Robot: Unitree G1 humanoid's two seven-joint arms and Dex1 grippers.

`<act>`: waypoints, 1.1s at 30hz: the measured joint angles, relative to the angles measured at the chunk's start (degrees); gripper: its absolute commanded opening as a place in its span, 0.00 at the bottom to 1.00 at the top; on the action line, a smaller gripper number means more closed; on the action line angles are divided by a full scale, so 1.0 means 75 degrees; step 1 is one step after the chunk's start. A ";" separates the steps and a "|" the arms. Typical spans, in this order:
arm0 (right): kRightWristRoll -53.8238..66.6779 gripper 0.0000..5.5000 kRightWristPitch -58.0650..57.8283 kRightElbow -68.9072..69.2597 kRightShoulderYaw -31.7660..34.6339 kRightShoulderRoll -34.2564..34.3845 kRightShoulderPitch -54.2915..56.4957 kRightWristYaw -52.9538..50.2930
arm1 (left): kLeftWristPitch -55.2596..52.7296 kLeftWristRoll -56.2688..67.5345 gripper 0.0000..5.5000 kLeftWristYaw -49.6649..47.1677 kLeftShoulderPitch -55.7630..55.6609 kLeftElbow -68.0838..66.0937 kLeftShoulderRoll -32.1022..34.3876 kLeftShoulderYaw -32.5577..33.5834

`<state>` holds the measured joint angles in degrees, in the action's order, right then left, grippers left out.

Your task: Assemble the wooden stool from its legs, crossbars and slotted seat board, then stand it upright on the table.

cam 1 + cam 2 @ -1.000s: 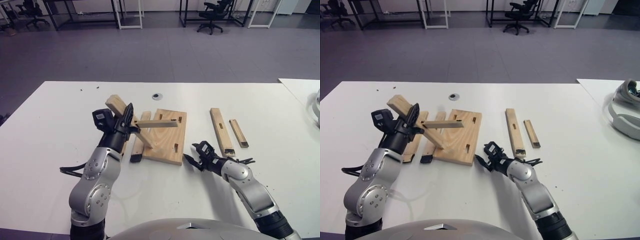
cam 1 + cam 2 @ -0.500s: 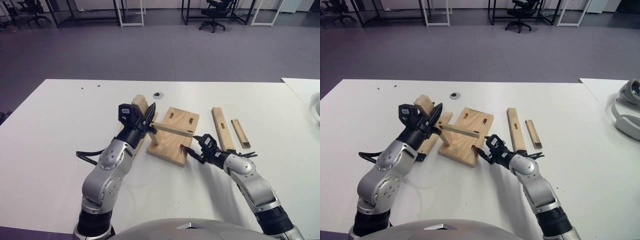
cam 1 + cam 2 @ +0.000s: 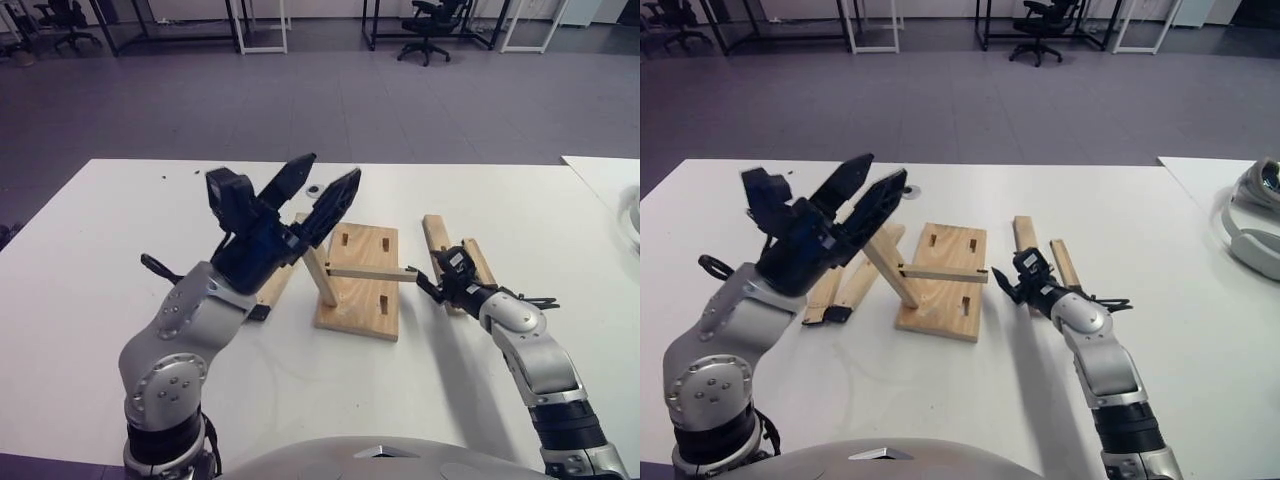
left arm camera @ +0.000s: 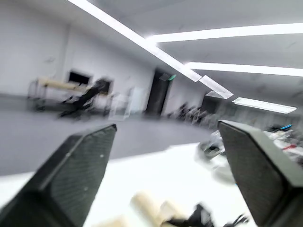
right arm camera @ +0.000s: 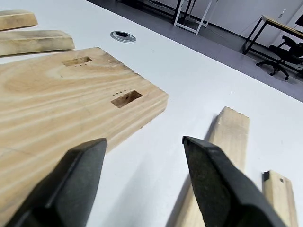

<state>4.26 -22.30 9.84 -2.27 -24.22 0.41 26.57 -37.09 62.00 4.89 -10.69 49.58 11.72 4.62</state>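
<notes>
Both jaws apart, empty. Left gripper (image 3: 332, 168) hangs high over the table (image 3: 100, 250); right gripper (image 3: 428, 284) sits just beside the crossbar (image 3: 370, 271) tip. Leg (image 3: 320, 278) leans unheld on the flat seat board (image 3: 362, 310). Risk: a nudge from the right gripper topples it.

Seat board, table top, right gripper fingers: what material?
Seat board: pale raw-looking wood, likely pine; clear wavy grain, no gloss. Table: smooth white matte top, probably laminate. Right gripper fingers: black matte, finely textured; plastic or rubber, can't tell.
</notes>
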 measured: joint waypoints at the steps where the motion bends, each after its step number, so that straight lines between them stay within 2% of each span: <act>1: 0.0001 0.54 0.0000 -0.0007 0.0061 -0.0011 0.0001 -0.0027 | 0.0001 0.0434 0.88 -0.0183 -0.0189 -0.0032 0.0177 0.0225; 2: 0.0004 0.54 0.0000 -0.0011 0.0145 -0.0020 0.0011 -0.0067 | 0.0009 0.0765 0.93 -0.0299 -0.0358 -0.0144 0.0346 0.0441; 5: 0.0020 0.54 0.0021 -0.0106 0.0494 -0.0155 0.0242 -0.0125 | 0.0285 0.1253 0.93 -0.0681 -0.1270 -0.0936 0.0999 0.1340; 7: 0.0018 0.54 0.0060 -0.0327 0.0727 -0.0255 0.0299 -0.0200 | 0.0354 0.0150 0.93 -0.0600 -0.1376 -0.1714 0.1645 0.1441; 12: 0.0028 0.54 0.0121 -0.0624 0.0861 -0.0224 0.0531 -0.0297 | 0.0534 -0.3006 0.93 0.0311 -0.0316 -0.3818 0.2382 -0.0458; 17: 0.0004 0.54 0.0173 -0.0925 0.0797 -0.0132 0.0641 -0.0345 | 0.0308 -0.4495 0.93 0.1299 0.0014 -0.5143 0.2491 -0.2007; 20: -0.0007 0.54 0.0179 -0.0950 0.0621 0.0004 0.0753 -0.0365 | -0.0031 -0.4835 0.93 0.1470 0.0081 -0.5337 0.2477 -0.2324; 30: -0.0021 0.54 0.0265 -0.1187 0.0317 0.0099 0.0830 -0.0430 | -0.0349 -0.5739 0.64 0.1849 0.0381 -0.5531 0.2265 -0.2430; 33: -0.0011 0.54 0.0300 -0.1232 0.0323 0.0095 0.0949 -0.0429 | -0.0348 -0.5958 0.52 0.1950 0.0403 -0.5530 0.2230 -0.2446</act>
<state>4.17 -20.05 0.60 0.16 -23.50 7.53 23.35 -39.70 17.32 19.51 -7.67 8.11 28.44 -13.72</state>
